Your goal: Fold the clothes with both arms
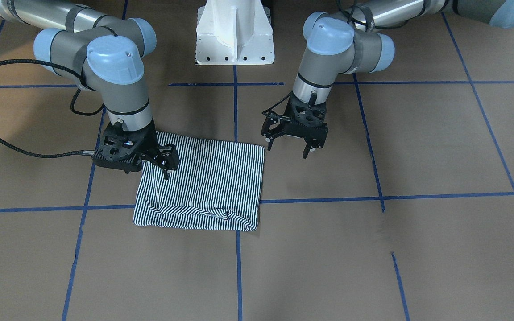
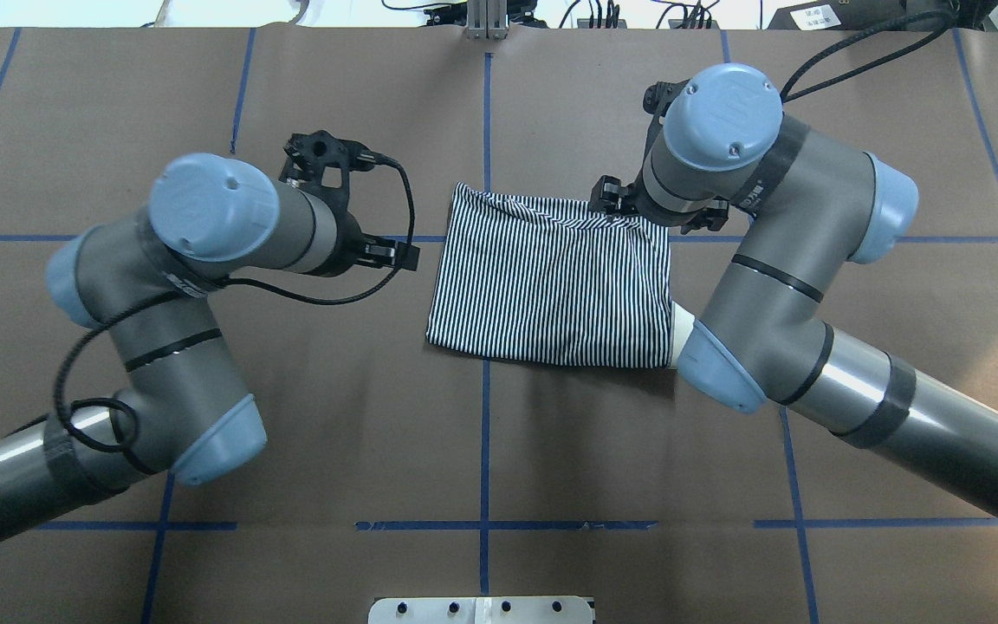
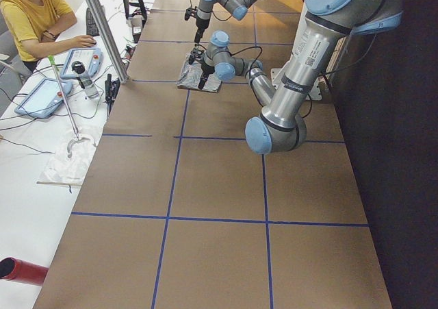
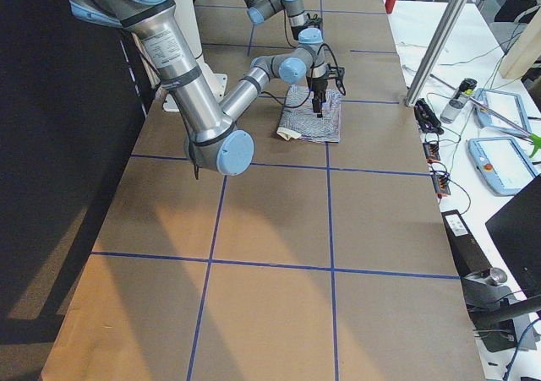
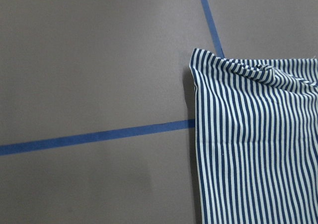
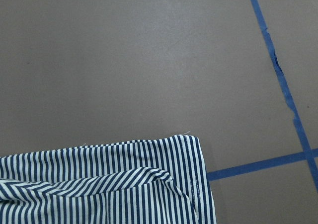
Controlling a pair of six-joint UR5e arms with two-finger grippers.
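1. Near the middle of the brown table (image 1: 440, 258), the striped polo shirt (image 1: 203, 183) lies already folded into a compact rectangle, across a blue tape line (image 1: 328, 199).
2. Left gripper (image 1: 289, 149) hangs just beside the shirt's edge, off the cloth. Its fingers are spread wide and hold nothing.
3. Right gripper (image 1: 167, 167) sits over the opposite corner of the shirt. Its jaws are wide apart.
4. My read is that this is late in the job, with the folding done and the arms drawing away. The next move would take both grippers farther away, leaving the shirt as it lies.
5. Front view shows the left fingers clearly; in the overhead view both grippers have their fingers in sight too.
6. Wrist cams show no fingers at all, but they catch the bunched-up ridge (image 6: 129, 177) at the shirt's corners up close. The side views are too far off for that.
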